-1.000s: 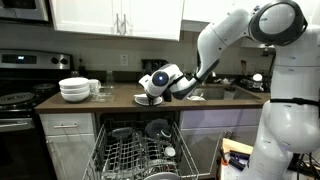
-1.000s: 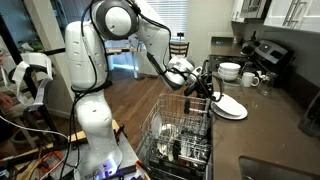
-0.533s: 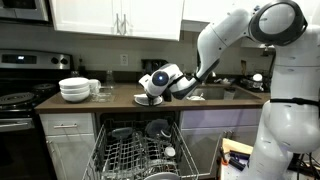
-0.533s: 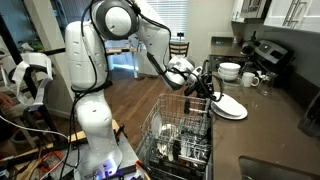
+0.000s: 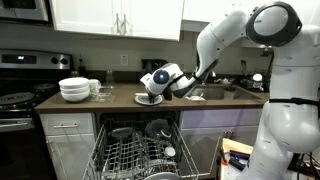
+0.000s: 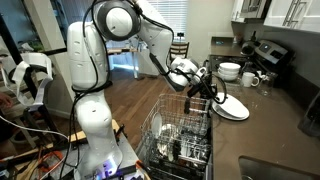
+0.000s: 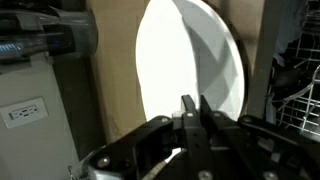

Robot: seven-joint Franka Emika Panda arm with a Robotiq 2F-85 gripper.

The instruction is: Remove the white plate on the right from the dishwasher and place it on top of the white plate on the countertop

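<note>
A white plate lies flat on the dark brown countertop, just past the open dishwasher rack. In both exterior views it shows as a pale disc under the hand. A second white plate is tilted above it in the wrist view. My gripper is shut, its two black fingers closed over the plate's near edge with the second plate's rim between them. It hangs low above the plate in both exterior views.
The dishwasher rack is pulled out below the counter, with dark dishes in it. A stack of white bowls and mugs stand further along the countertop beside the stove. A sink lies on the other side.
The hand has edged slightly further over the plate on the countertop. The jaws stay shut throughout.
</note>
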